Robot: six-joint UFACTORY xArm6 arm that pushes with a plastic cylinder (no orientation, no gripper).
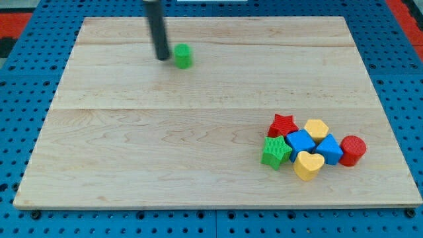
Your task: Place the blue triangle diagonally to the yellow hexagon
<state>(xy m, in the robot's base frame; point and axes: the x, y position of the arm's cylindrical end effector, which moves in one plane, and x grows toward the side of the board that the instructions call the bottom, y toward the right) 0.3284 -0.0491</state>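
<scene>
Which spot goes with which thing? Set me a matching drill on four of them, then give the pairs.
Things:
1. my tip
2. green star
3. red cylinder
4. red star

Places:
A. right end of the cluster
B. top left of the cluster
C. just left of the lone green block, near the board's top
D. left end of the cluster, low

Pairs: 1-C, 2-D, 3-A, 4-B

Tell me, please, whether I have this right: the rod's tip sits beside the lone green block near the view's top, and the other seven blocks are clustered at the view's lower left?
Not quite: the camera view shows the cluster at the view's lower right, around the red star and yellow heart. The rest holds: my tip sits just left of the lone green block near the view's top.
</scene>
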